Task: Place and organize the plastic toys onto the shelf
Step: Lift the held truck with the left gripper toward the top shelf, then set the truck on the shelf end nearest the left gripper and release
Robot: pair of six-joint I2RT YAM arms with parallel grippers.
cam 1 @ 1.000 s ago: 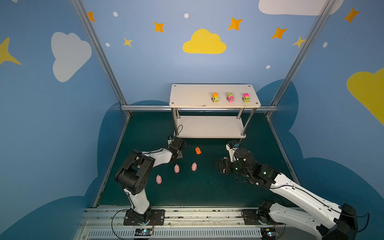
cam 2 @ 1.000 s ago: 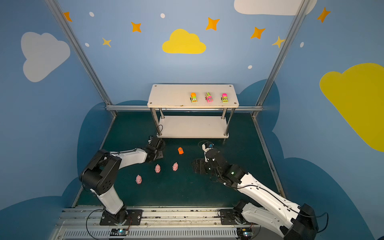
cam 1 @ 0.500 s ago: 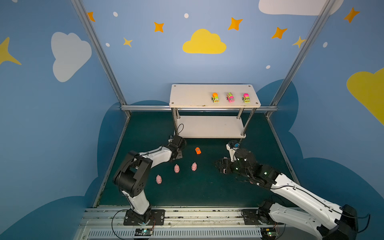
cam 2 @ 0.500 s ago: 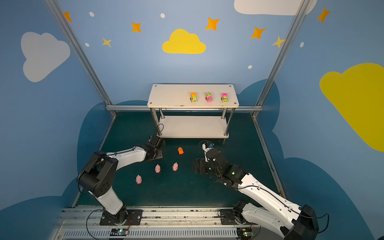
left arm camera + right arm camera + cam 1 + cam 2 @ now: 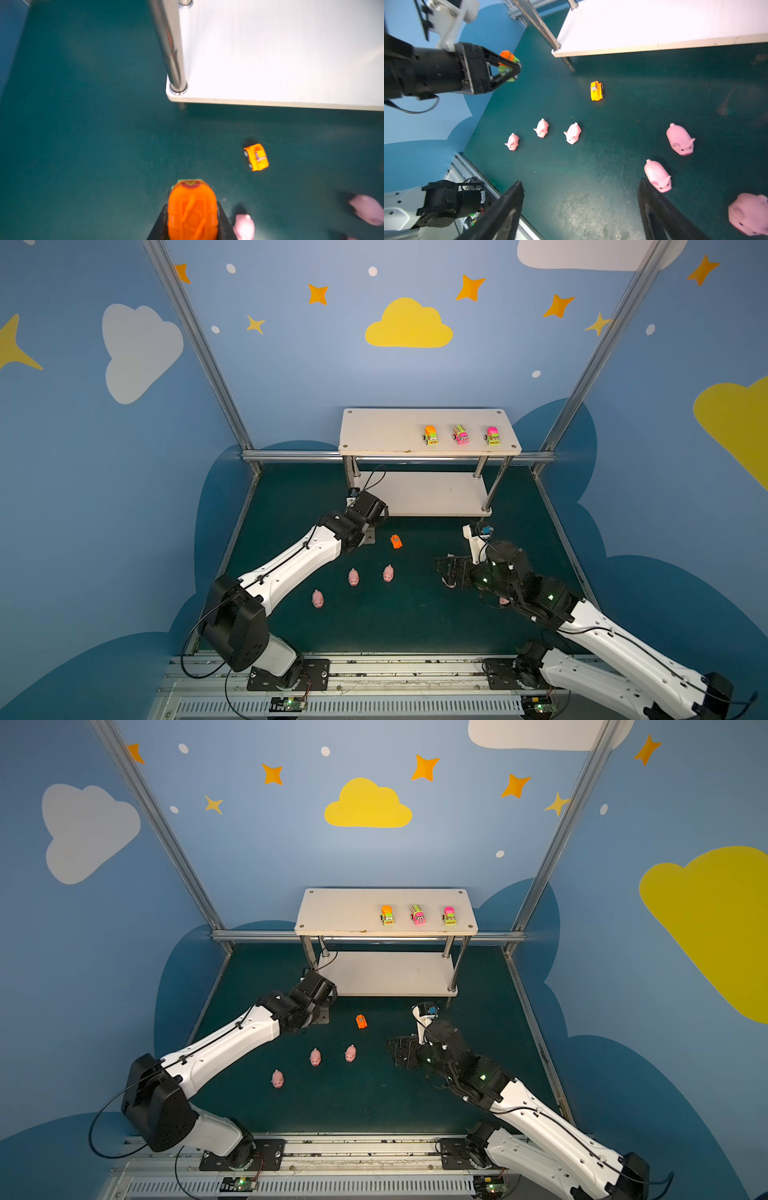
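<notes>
Left pincer (image 5: 517, 68): clamped together on a small orange-and-green truck (image 5: 192, 209). In both top views it sits left of centre, just before the shelf's lower left corner.
Why I grip it so: my fingers press the truck's two sides with its roof toward my wrist camera, so I judge it can go down wheels first.
Right pincer (image 5: 451, 572): fingers wide apart and holding nothing, right of centre and low over the table (image 5: 415, 626). It is likely readied for a pig.
Shelf (image 5: 386, 429): centre of both top views, at the back of the table, with its lower board bare.
Row on the top board: three cars (image 5: 460, 435) stand side by side on the right half, evenly spaced, faces toward the camera. The left half is bare, which is where I judge my truck belongs.
Loose car: one orange car (image 5: 396, 541) lies on the table at mid-frame, between my two pincers, before the shelf and apart from it.
Pigs: I count six in the right wrist view, all on the table and none shelved. Three (image 5: 353, 577) lie in a loose line below centre, and three (image 5: 680, 139) are close by my right pincer.
Vehicles: five in all, three shelved, one gripped, one on the table.
</notes>
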